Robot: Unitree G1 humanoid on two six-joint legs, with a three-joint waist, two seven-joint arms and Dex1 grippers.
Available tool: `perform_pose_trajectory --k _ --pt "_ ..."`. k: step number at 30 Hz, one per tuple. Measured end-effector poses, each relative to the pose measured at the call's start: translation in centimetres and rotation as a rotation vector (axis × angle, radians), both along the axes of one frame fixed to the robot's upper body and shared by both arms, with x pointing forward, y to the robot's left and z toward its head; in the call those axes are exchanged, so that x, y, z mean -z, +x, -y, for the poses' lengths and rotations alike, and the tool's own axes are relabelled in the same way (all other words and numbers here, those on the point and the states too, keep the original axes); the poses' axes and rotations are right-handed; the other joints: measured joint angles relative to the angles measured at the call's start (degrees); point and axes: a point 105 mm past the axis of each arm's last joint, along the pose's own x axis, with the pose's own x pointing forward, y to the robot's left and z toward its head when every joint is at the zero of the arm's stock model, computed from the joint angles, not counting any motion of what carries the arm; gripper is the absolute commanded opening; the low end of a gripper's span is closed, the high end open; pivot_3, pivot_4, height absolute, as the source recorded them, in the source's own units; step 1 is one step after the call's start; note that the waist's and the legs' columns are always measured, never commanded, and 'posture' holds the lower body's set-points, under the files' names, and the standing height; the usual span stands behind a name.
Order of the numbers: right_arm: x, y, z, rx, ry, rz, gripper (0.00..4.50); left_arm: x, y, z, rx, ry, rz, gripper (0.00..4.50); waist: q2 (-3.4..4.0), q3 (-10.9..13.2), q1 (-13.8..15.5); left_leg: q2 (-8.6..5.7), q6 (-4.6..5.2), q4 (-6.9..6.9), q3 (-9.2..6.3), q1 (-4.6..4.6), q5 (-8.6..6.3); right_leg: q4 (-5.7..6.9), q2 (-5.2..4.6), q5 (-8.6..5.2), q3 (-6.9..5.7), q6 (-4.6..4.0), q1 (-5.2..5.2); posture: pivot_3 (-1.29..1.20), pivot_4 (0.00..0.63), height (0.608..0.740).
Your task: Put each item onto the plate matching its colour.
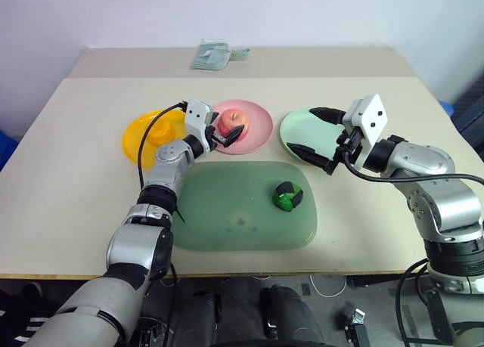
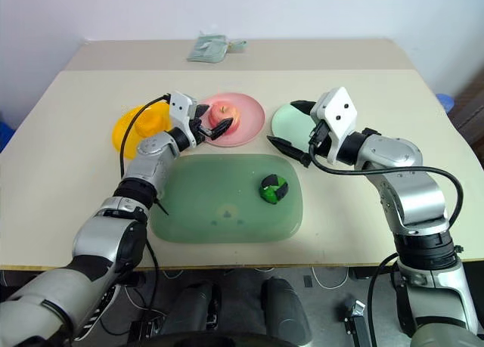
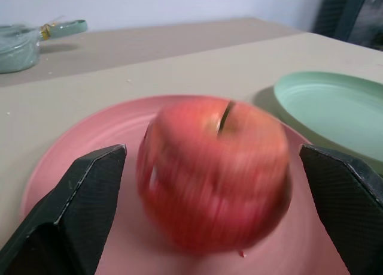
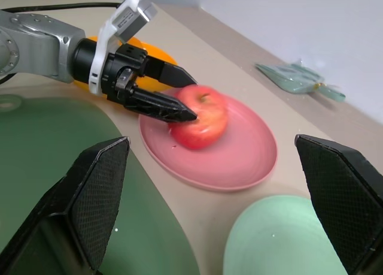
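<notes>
A red-pink apple (image 1: 233, 120) with a stem stands upright on the pink plate (image 1: 259, 131). My left gripper (image 1: 229, 134) is open around it, one black finger on each side with a narrow gap to each, as the left wrist view shows. The green-and-black lump (image 1: 288, 196) lies on the large green mat (image 1: 227, 211), right of its middle. My right gripper (image 1: 301, 129) is open and empty, hovering over the near left part of the mint green plate (image 1: 324, 137). The yellow-orange plate (image 1: 140, 135) lies to the left, partly behind my left wrist and its cable.
The three plates stand in a row behind the mat. A pale green pouch (image 1: 214, 56) lies at the far edge of the table (image 1: 68, 181). Bare tabletop stretches to the left and right of the mat.
</notes>
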Motion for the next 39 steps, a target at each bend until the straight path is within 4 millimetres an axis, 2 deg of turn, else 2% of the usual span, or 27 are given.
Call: perform_pose_trajectory --k 4,7,11,14,17,19,22,27,30,39 --pt "0.0 -0.1 0.0 -0.003 0.000 0.001 4.50 -0.4 -0.2 -0.3 0.024 -0.004 0.021 4.46 0.00 0.00 0.01 0.00 0.00 0.00 0.00 -0.01 0.00 -0.01 -0.01 0.00 0.01 0.00 0.00 0.00 0.150 0.740" --pt "0.2 -0.3 0.0 -0.016 0.003 -0.011 4.50 -1.8 -1.0 -0.4 0.096 -0.036 0.060 4.46 0.00 0.00 -0.03 0.01 0.00 0.00 0.00 -0.01 0.00 -0.01 -0.01 0.00 0.02 0.00 0.00 0.00 0.150 0.740" --pt "0.8 -2.0 -0.4 -0.116 -0.023 -0.069 4.50 -3.5 -4.0 -1.4 0.281 -0.019 0.114 4.46 0.02 0.00 -0.25 0.06 0.00 -0.01 0.00 0.00 0.00 -0.01 0.02 0.00 0.09 0.00 0.00 0.00 0.150 0.740" --pt "1.6 -3.3 -0.5 -0.182 -0.064 -0.134 4.50 -4.4 -6.6 -3.7 0.385 0.024 0.112 4.46 0.02 0.00 -0.34 0.09 0.00 0.00 -0.02 0.07 0.00 0.01 0.00 0.00 0.14 -0.01 0.05 0.00 0.150 0.740" --pt "2.5 -3.8 -0.8 -0.205 -0.065 -0.189 4.50 -5.3 -9.4 -5.5 0.490 0.091 0.099 4.46 0.03 0.00 -0.25 0.08 0.00 0.00 -0.01 0.19 0.00 0.02 -0.02 0.01 0.14 -0.03 0.19 0.00 0.150 0.740" --pt "3.2 -3.7 -1.1 -0.195 -0.095 -0.207 4.50 -5.0 -11.0 -6.6 0.541 0.137 0.053 4.46 0.04 0.00 -0.23 0.08 0.00 0.00 -0.02 0.40 0.00 0.00 -0.02 0.00 0.13 -0.04 0.42 0.00 0.150 0.740" --pt "5.1 -3.0 -1.0 -0.140 -0.155 -0.250 4.50 -3.7 -12.9 -8.1 0.579 0.194 -0.047 4.46 0.04 0.01 -0.11 0.07 0.00 0.03 -0.02 0.44 0.00 -0.02 -0.02 0.00 0.12 -0.05 0.47 0.00 0.150 0.740" --pt "6.4 -2.8 -0.9 -0.109 -0.147 -0.321 4.50 -2.2 -15.3 -8.8 0.646 0.228 -0.121 4.46 0.04 0.01 -0.08 0.08 0.01 0.03 -0.03 0.39 0.00 -0.04 -0.04 0.00 0.11 -0.05 0.44 0.00 0.150 0.740" --pt "6.8 -2.8 -1.1 -0.110 -0.144 -0.344 4.50 -2.6 -16.0 -8.8 0.665 0.230 -0.104 4.46 0.05 0.01 -0.04 0.08 0.02 0.03 -0.03 0.38 -0.01 -0.04 -0.05 0.00 0.11 -0.05 0.44 0.00 0.150 0.740" --pt "8.6 -3.1 -2.0 -0.118 -0.183 -0.376 4.50 -3.2 -16.0 -8.5 0.657 0.223 -0.068 4.46 0.05 0.01 -0.15 0.08 0.02 0.03 -0.02 0.39 -0.01 -0.04 -0.02 0.00 0.11 -0.04 0.43 0.00 0.150 0.740"
